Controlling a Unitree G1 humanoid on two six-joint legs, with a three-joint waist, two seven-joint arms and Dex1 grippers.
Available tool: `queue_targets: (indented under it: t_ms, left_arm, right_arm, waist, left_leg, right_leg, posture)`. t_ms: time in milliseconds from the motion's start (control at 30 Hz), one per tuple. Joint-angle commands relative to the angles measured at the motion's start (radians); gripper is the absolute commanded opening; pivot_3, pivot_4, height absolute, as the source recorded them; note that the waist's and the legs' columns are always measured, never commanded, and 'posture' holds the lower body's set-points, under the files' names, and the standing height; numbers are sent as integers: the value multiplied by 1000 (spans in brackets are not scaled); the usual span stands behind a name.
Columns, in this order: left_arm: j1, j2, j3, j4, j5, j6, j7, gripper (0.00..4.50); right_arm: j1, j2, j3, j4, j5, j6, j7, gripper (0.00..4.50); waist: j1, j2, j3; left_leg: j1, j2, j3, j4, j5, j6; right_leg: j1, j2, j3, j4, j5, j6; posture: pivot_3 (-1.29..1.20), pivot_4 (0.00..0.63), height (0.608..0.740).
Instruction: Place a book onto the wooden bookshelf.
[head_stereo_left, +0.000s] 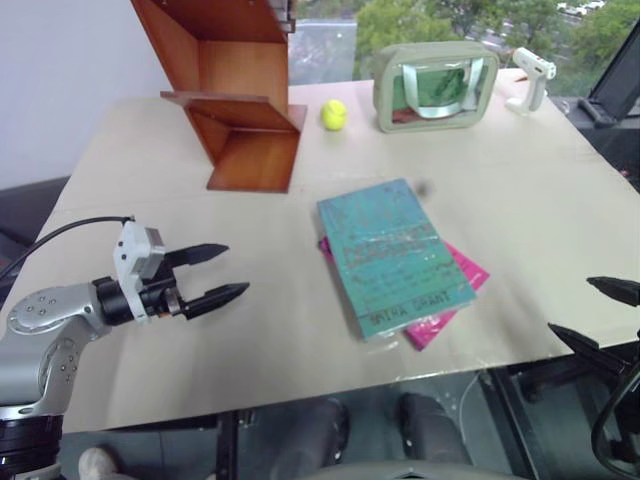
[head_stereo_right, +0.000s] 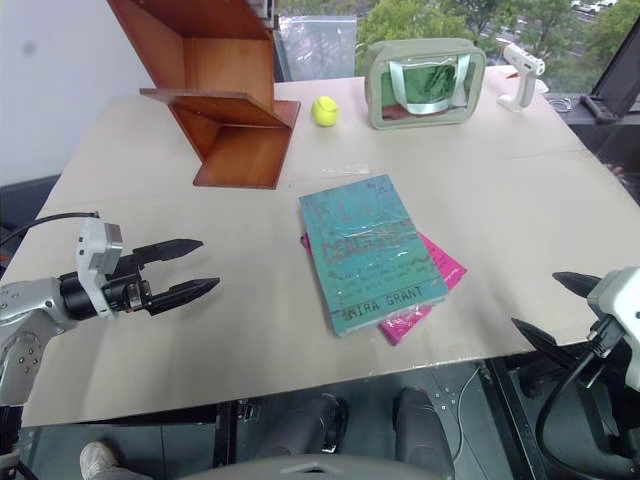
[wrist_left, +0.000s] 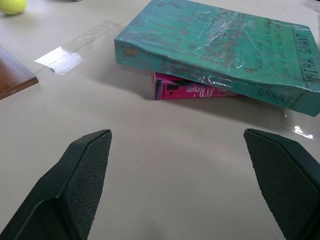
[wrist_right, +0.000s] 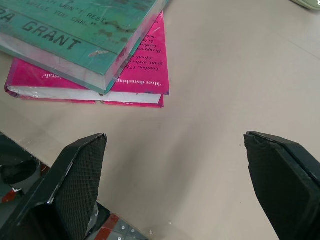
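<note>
Altogether, two stacked books: teal book (head_stereo_left: 393, 254) atop pink book (head_stereo_left: 462, 272).

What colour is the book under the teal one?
Bright pink, best seen in the right wrist view.

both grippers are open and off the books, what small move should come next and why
Probably ease the left gripper toward the near long edge of the teal book. That book lies flat on the pink book, overhanging it, so an edge is open for the jaws. The right gripper's fingertips hang over the table near its front edge. The wooden bookshelf stands behind.
</note>
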Motion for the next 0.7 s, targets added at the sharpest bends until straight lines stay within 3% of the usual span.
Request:
queue_targets:
  t_ms: [33, 200, 300, 433, 533, 567, 700]
  left_arm:
    - [-13, 20, 23, -4, -13, -7, -29, 4451]
    - [-50, 9, -7, -44, -47, 35, -47, 4451]
    - [-70, -1, -26, -62, -56, 48, -43, 4500]
    - [-86, -19, -54, -90, -66, 75, -29, 4500]
    - [-89, -37, -60, -117, -108, 148, 12, 4500]
    - [-83, -44, -61, -132, -125, 174, 28, 4500]
    - [-61, -66, -56, -189, -215, 321, 125, 4500]
  right_arm:
    - [-23, -35, -24, -5, 22, 8, -10, 4500]
    - [-141, -87, 80, -24, 65, 114, -110, 4500]
    - [-253, -112, 177, 25, 63, 151, -168, 3623]
    - [-445, -129, 361, 111, 10, 150, -246, 1827]
    - [-589, -115, 536, 202, -84, 115, -298, 230]
    - [-634, -104, 589, 236, -113, 104, -314, 30]
    - [-756, -48, 764, 350, -194, 53, -321, 30]
  waist:
    - [3, 0, 0]
    - [6, -1, 1]
    - [6, -1, 1]
    - [4, -1, 1]
    - [4, -2, 1]
    - [5, -2, 1]
    - [4, -2, 1]
  left_leg:
    - [0, 0, 0, 0, 0, 0]
    - [0, 0, 0, 0, 0, 0]
    - [-1, 1, 0, 0, 0, 0]
    - [-3, 1, 1, 0, 0, 0]
    - [-4, 1, 1, 0, 0, -1]
    - [-5, 1, 0, 0, 2, -4]
    - [-7, 1, 0, 0, 2, -4]
  right_leg:
    - [0, 0, 0, 0, 0, 0]
    - [0, 0, 0, -1, 0, 1]
    - [0, 0, -1, -1, 0, 0]
    - [-3, 0, 0, -1, 0, 0]
    - [-5, 0, -1, -1, 1, -1]
    - [-5, 0, -1, -1, 1, -1]
    - [-8, 3, -1, -1, 1, -1]
  posture:
    - [0, 150, 740]
    - [0, 150, 740]
    - [0, 150, 740]
    - [0, 150, 740]
    - [0, 150, 740]
    - [0, 150, 740]
    - [0, 150, 740]
